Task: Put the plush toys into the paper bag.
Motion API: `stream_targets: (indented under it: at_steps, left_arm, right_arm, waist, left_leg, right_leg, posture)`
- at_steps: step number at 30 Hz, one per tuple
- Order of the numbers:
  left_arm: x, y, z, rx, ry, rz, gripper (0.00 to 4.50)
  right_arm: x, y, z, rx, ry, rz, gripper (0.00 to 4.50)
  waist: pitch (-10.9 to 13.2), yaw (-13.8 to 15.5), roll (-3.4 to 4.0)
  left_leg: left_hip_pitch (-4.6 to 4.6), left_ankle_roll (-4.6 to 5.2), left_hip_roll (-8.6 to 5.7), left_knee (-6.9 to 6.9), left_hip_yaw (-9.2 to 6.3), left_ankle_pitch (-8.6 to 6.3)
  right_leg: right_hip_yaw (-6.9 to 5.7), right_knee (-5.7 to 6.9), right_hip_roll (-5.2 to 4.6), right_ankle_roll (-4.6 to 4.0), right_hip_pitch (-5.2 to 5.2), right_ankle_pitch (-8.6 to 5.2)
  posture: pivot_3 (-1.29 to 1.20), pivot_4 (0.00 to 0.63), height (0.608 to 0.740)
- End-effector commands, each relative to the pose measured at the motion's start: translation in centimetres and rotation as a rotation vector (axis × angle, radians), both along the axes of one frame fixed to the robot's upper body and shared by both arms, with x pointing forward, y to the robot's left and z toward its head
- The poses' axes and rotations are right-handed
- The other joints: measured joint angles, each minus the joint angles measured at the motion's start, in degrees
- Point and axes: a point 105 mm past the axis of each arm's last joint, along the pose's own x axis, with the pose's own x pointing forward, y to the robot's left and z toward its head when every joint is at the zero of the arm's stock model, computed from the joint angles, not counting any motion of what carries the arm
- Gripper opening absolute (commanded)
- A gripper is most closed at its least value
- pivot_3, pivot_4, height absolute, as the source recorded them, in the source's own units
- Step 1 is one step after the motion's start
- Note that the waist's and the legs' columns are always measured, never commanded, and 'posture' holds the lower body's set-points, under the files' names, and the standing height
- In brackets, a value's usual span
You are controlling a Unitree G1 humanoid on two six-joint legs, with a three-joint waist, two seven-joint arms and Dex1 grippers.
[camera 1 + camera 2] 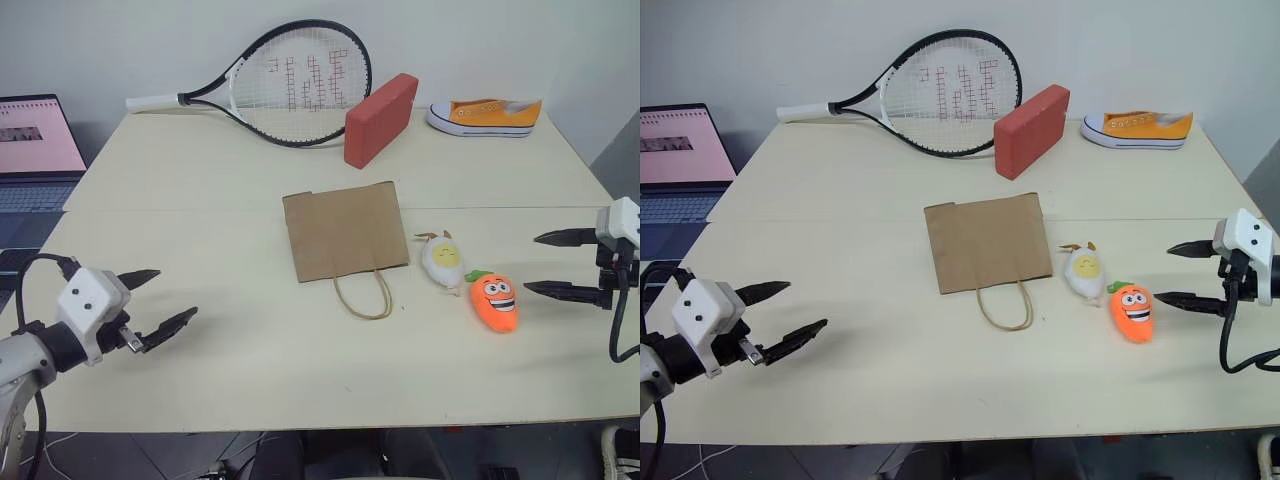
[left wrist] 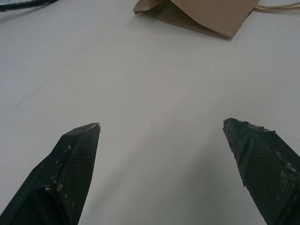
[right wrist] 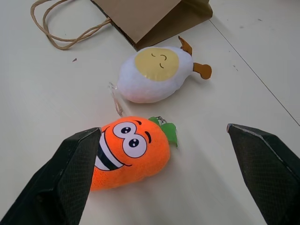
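Here the paper bag (image 1: 345,231) lay flat near the middle of the pale surface (image 1: 200,200), its twisted loop handles (image 1: 364,294) trailing toward the robot. Just to the right of the bag lay the egg toy (image 1: 442,260), white with a yellow face, close to the bag's near right corner but apart from it. Beside the egg, a little nearer the robot and further right, lay the carrot toy (image 1: 494,301), orange with a cartoon face and a green top; the two toys sat close together, and whether they touched could not be told. Both were outside the bag. The right pincer (image 1: 547,264) hovered just to the right of the carrot, its two black fingers spread wide and holding nothing; in the right wrist view the carrot lay between and beyond the fingertips (image 3: 75,159). The left pincer (image 1: 160,300) hung over the bare near-left part of the surface, well apart from the bag, likewise spread wide and empty. At the far edge rested a tennis racket (image 1: 290,85), a red block (image 1: 380,118) leaning beside it, and a yellow sneaker (image 1: 485,115) to the right. A laptop (image 1: 35,150) stood off to the left.
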Motion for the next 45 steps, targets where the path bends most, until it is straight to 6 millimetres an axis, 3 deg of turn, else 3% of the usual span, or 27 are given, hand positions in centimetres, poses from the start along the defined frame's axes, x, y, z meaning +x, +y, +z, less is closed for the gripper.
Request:
stream_targets:
  at_steps: [1,4,9,14,20,28,44,45]
  left_arm:
    - [0.3,-1.8,0.8,0.051,-0.018,-0.089,4.48]
    - [0.9,-4.3,1.0,0.075,-0.041,-0.18,4.48]
    - [1.9,-11.2,0.7,0.066,-0.078,-0.417,4.48]
    - [2.4,-16.6,-0.5,0.052,-0.081,-0.612,4.48]
    - [4.2,-20.7,-2.1,0.086,-0.131,-0.719,4.48]
    - [5.8,-22.6,-3.0,0.092,-0.195,-0.728,4.48]
    - [6.9,-24.7,-4.1,0.073,-0.241,-0.737,4.48]
    - [6.9,-24.8,-4.1,0.073,-0.243,-0.742,4.3]
  right_arm:
    - [-0.6,0.4,2.1,-0.002,-0.056,0.015,4.5]
    - [-1.2,1.0,2.6,-0.001,-0.061,0.026,4.5]
    - [-2.7,3.4,3.4,0.023,-0.072,0.079,4.5]
    - [-4.3,6.3,3.4,0.062,-0.063,0.117,4.5]
    - [-6.0,9.1,1.8,0.114,-0.006,0.135,4.5]
    - [-7.2,10.3,0.9,0.145,0.024,0.126,4.5]
    - [-7.6,10.7,0.4,0.15,0.044,0.122,4.5]
    - [-7.6,10.7,0.4,0.151,0.044,0.121,4.5]
  waist:
    - [0.0,0.01,0.0]
    - [0.0,0.09,0.0]
    - [-0.02,0.73,-0.02]
    - [-0.03,0.94,-0.02]
    - [-0.07,1.42,-0.07]
    - [-0.07,1.53,-0.07]
    - [-0.08,1.57,-0.08]
    - [-0.08,1.57,-0.08]
  left_leg:
    - [0.0,0.0,0.01,0.0,0.0,0.0]
    - [0.0,0.0,-0.01,0.03,0.0,0.0]
    - [-0.02,0.0,-0.04,0.06,-0.01,0.0]
    - [-0.05,0.0,-0.1,0.06,-0.02,0.0]
    - [-0.14,0.0,-0.13,0.15,-0.11,0.0]
    - [-0.36,0.01,-0.21,0.45,-0.23,0.01]
    - [-0.56,0.02,-0.34,0.93,-0.41,0.01]
    - [-0.57,0.02,-0.36,0.92,-0.45,0.01]
  right_leg:
    - [0.0,0.0,0.01,0.0,0.0,0.0]
    - [0.02,0.0,0.01,0.0,0.01,0.0]
    - [0.08,-0.01,0.01,0.29,0.04,0.17]
    - [0.17,-0.02,0.03,0.75,0.03,0.45]
    - [0.18,-0.04,0.07,0.86,0.04,0.52]
    - [0.23,-0.04,0.06,0.95,0.04,0.58]
    - [0.24,-0.04,0.05,0.96,0.15,0.59]
    - [0.23,-0.04,0.05,0.97,0.15,0.59]
  posture:
    - [0.0,0.15,0.74]
    - [0.0,0.15,0.74]
    - [0.0,0.15,0.74]
    - [0.0,0.15,0.74]
    - [0.0,0.15,0.74]
    - [0.0,0.15,0.74]
    - [0.0,0.15,0.74]
    - [0.0,0.15,0.74]
